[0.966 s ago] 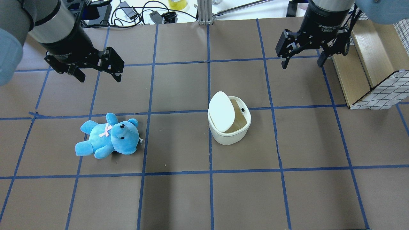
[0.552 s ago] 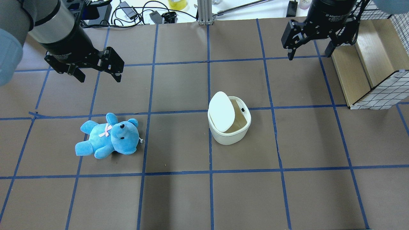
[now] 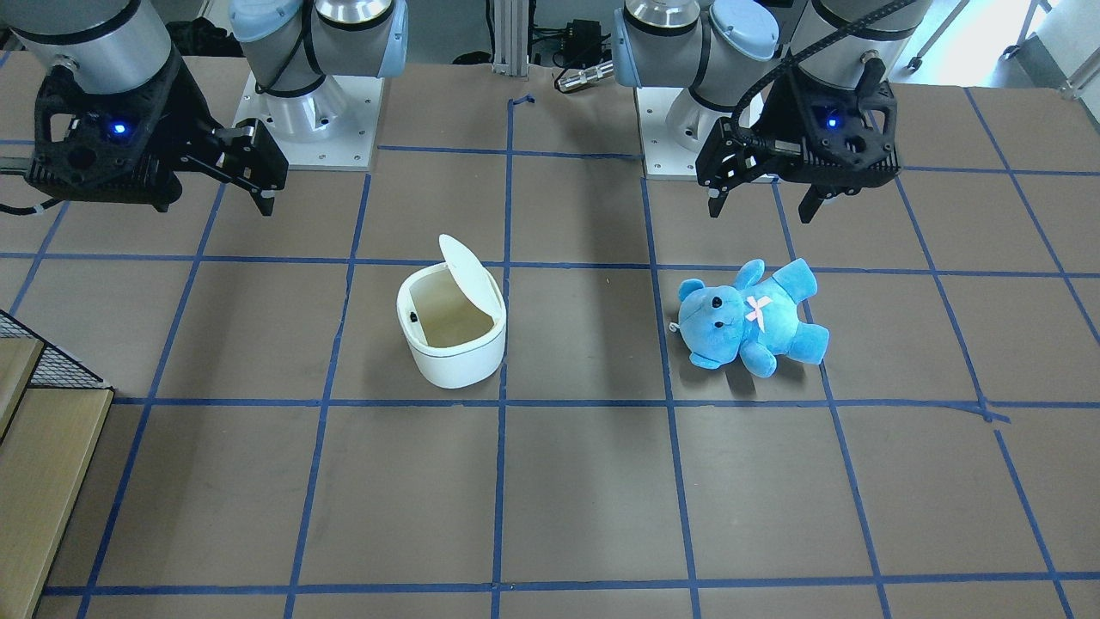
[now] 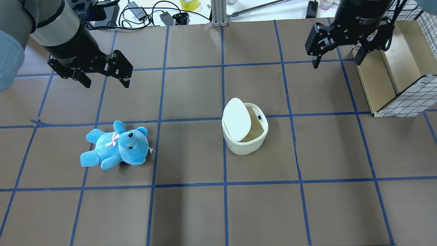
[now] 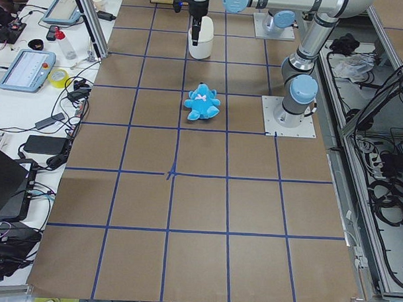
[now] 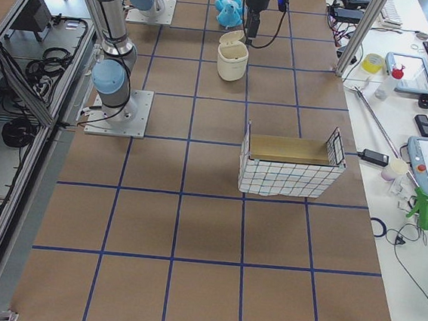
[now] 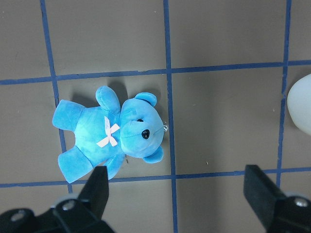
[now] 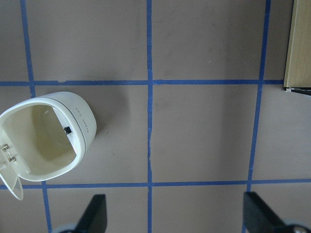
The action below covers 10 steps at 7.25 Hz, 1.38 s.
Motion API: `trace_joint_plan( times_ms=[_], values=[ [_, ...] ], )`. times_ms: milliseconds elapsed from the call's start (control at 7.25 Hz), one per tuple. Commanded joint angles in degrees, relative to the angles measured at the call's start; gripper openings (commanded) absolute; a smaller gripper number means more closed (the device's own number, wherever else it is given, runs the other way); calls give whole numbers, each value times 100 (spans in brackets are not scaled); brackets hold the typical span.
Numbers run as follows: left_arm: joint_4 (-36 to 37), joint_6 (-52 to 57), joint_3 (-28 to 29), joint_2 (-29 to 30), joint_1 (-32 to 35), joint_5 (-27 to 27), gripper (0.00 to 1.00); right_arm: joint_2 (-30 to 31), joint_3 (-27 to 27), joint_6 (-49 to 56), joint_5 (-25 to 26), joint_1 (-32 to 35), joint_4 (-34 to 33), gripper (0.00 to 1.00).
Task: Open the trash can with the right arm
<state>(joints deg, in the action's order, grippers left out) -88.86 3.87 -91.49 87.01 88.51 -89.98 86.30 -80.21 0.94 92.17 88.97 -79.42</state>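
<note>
The small white rounded-square plastic trash can (image 4: 245,141) stands upright near the middle of the brown paper-covered worktop (image 4: 191,95), which is marked into squares with blue tape. Its left edge sits at the central tape line, on the right arm's half. Its flat white flip lid (image 4: 236,119) is raised and stands tilted on the side nearest the blue plush teddy bear (image 4: 116,147), so the cream-coloured inside is exposed. A small black catch shows on the inner wall opposite the lid. In the right wrist view the open mouth of the can lies at the lower left, with the lid running off the frame's edge.

The black right claw (image 4: 336,63) hangs above the worktop's far right part, well apart from the can. It is close to the wooden box with a white wire-grid side (image 4: 406,99). Its two fingers (image 8: 97,216) are spread wide and nothing is between them.

The black left claw (image 4: 106,83) hangs over the other half of the worktop, beyond the teddy bear, which lies on its back with a pink ribbon at its neck. Its fingers (image 7: 99,191) are likewise spread wide and it grips nothing. The bear and the can are well apart.
</note>
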Motion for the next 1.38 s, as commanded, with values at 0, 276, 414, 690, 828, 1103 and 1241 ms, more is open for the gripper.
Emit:
trace_joint_plan(
  times_ms=[0,276,414,690,828,1103,1241],
  values=[
    [0,0,0,0,0,-2,100,71,-30,-50,-14,7,67,99],
    [0,0,0,0,0,-2,100,62,-39,-42,-32,7,58,100],
    [0,0,0,0,0,-2,100,62,-39,-59,-41,-2,-3,100],
    [0,0,0,0,0,-2,100,62,-56,-112,-50,7,-528,99],
    [0,0,0,0,0,-2,100,62,-117,-112,-41,7,-722,99],
    [0,0,0,0,0,-2,100,62,-136,-156,-32,7,-812,99],
    [0,0,0,-9,0,-2,100,71,-144,-173,-32,15,-820,99]
  ],
)
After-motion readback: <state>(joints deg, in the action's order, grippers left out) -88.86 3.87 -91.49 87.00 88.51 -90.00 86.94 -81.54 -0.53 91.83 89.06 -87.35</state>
